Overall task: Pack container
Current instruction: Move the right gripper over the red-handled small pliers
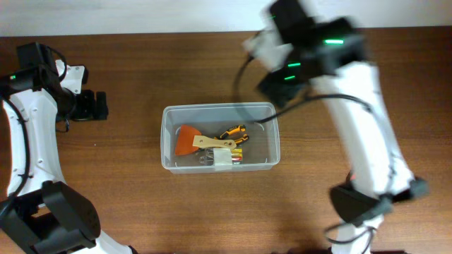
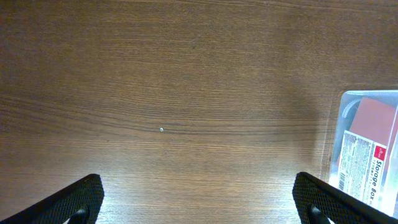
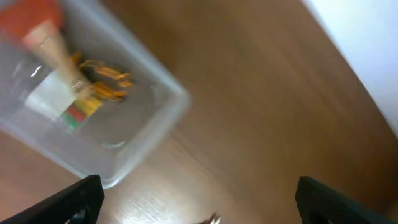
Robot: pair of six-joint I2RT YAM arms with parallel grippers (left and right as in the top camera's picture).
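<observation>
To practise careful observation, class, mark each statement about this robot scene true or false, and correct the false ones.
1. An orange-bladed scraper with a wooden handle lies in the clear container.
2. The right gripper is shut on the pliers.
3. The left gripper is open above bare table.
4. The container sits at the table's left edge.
1. True. The scraper lies inside the container.
2. False. The right gripper is open and holds nothing. The pliers lie in the container.
3. True. The left gripper is open, with only the table beneath it.
4. False. The container sits mid-table, between the two arms.
</observation>
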